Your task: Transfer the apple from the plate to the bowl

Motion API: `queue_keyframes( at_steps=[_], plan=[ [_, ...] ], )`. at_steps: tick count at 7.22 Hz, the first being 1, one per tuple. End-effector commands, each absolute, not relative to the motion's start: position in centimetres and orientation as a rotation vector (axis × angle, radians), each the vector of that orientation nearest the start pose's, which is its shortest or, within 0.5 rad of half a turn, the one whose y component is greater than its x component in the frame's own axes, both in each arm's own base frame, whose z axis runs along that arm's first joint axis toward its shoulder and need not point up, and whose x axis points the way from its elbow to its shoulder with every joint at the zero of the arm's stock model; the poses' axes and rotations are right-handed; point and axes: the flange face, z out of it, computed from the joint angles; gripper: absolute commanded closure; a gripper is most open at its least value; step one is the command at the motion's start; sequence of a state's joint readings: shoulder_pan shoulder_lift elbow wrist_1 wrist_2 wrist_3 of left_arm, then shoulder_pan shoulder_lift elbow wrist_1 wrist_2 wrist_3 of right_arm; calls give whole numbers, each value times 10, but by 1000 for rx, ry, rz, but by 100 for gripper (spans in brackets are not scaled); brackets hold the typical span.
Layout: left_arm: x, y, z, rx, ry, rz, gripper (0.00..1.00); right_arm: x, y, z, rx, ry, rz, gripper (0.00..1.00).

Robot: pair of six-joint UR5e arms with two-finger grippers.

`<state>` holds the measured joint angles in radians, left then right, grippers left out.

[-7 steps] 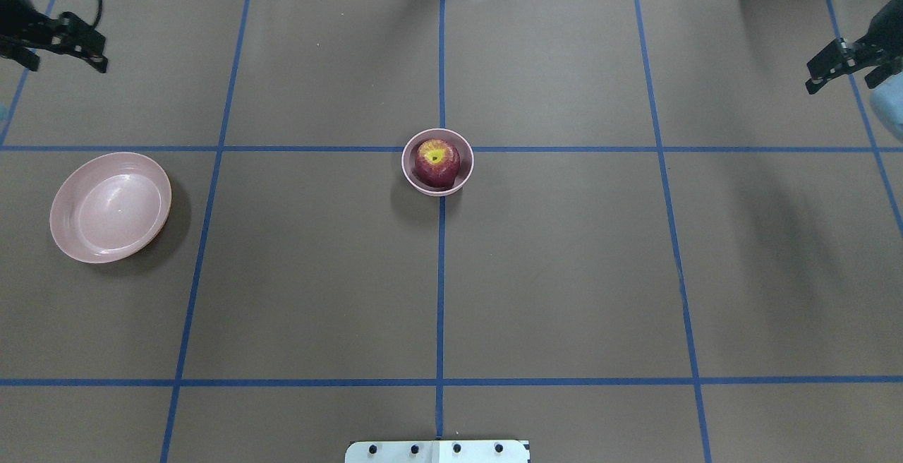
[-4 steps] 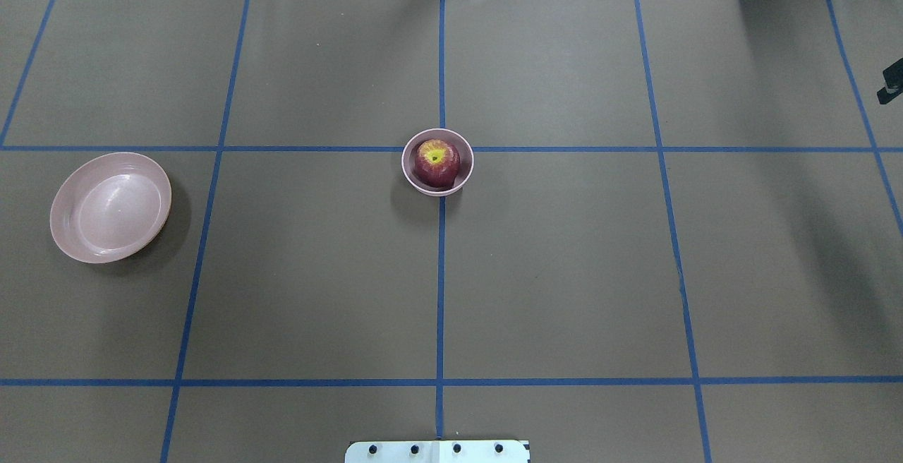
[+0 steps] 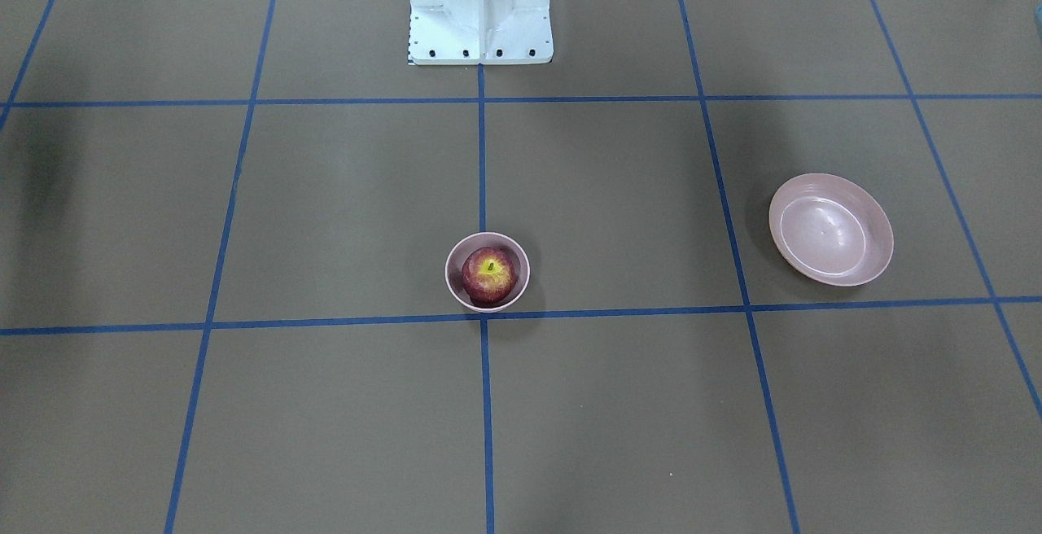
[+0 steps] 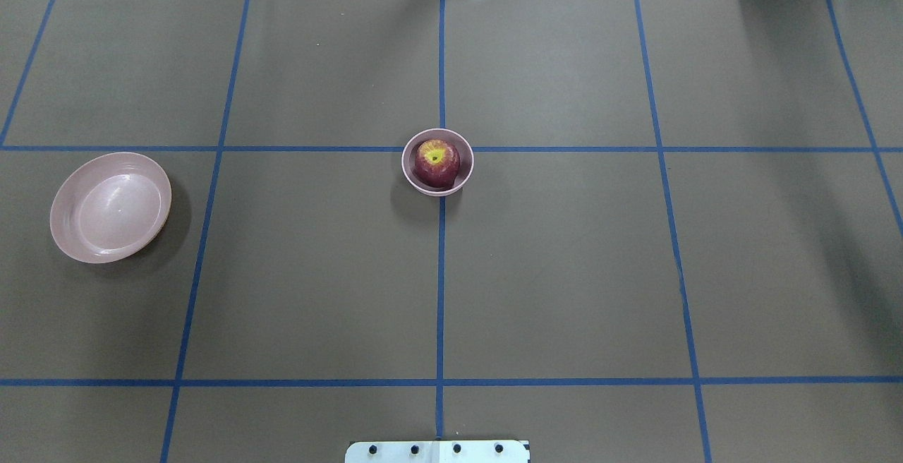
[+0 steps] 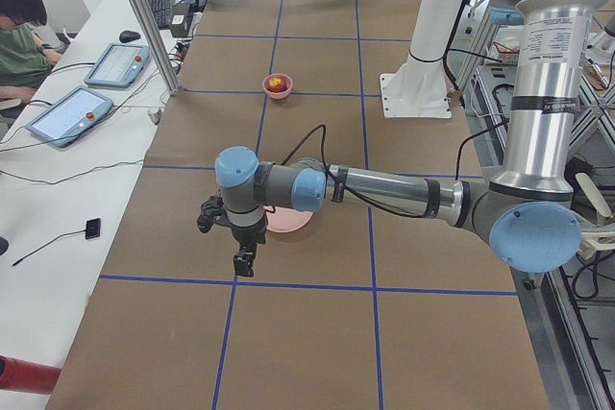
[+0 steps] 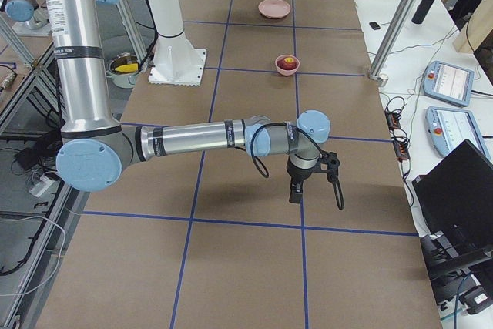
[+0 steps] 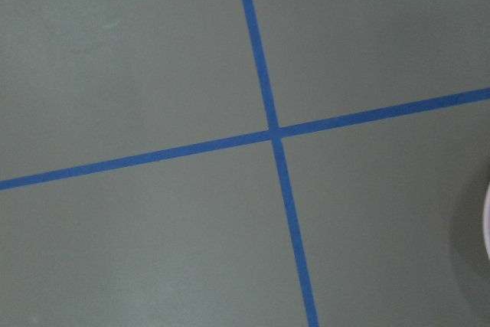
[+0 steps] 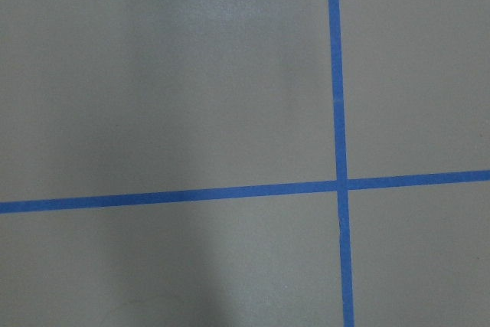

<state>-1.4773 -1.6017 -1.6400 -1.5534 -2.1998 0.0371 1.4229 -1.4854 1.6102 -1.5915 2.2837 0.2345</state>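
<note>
Exterior front-facing view: the apple (image 3: 488, 276) is seen seated in the bowl (image 3: 450, 272), its yellow stem patch turned upward, near the middle of the bench (image 3: 619, 192); the bowl is set at 12 o'clock of a crossing of blue tape lines (image 3: 481, 151); the plate (image 3: 830, 229) lies well apart, at 3 o'clock of the bowl; the white robot base (image 3: 480, 5) is placed at 12 o'clock.

Overhead exterior view: the bowl with the apple is found at centre; the plate is placed at 9 o'clock of it, well apart.

Exterior left view: the left gripper (image 5: 242, 264) is held pointing down above the bench, at 7 o'clock of the plate, which is partly hidden by the wrist; whether its fingers are spread or pressed together cannot be told.

Exterior right view: the right gripper (image 6: 295, 194) is hung fingers-down over the bench, at 6 o'clock of the bowl and well apart from it; its state cannot be told either.

Wrist-mounted views: in each, only the bench and a tape crossing are shown; a pale sliver at the 3 o'clock edge of the left one cannot be identified.
</note>
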Motion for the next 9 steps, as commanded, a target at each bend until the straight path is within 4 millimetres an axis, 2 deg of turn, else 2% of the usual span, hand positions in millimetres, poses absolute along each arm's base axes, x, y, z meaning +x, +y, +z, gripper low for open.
queue_keyframes(
  at_steps=[1,2,3,4,6,7,9],
  plan=[
    [-42,-505,629,57,638,119,1,8,-521,619,-30,-713,0,0],
    [-42,-505,630,54,638,117,1,24,-515,622,-31,-725,32,0],
    [-42,-504,634,49,638,115,1,30,-511,618,-63,-722,56,0],
    [-42,-505,632,51,639,116,1,31,-506,609,-92,-719,65,0],
    [-42,-504,634,47,639,117,1,35,-499,615,-95,-718,58,0],
    [-39,-495,641,37,675,121,1,34,-499,615,-95,-720,58,0],
    [-34,-492,637,33,754,122,1,34,-499,615,-93,-722,57,0]
  ],
)
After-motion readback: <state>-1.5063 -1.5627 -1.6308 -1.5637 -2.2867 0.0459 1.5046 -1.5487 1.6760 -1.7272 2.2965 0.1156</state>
